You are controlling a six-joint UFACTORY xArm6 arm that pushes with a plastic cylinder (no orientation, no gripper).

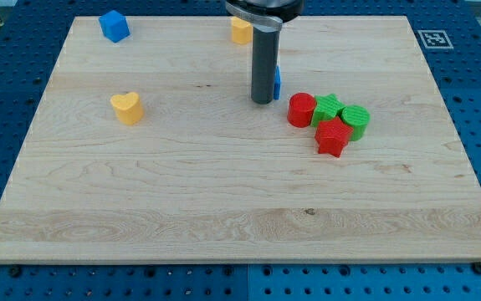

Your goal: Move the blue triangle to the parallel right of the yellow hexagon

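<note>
Camera view: smooth dark tool tip (263, 102) against half-hidden blue triangle (277, 82).

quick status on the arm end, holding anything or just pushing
No jaws: my tip holds nothing.
It rests on the board, at the left side of the blue triangle, which it mostly hides; contact cannot be told.

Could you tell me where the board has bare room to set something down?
The whole bottom half below the yellow heart and the red-and-green cluster is bare, as is the stretch between them. It is crowded around my tip, the blue block and yellow block.
</note>
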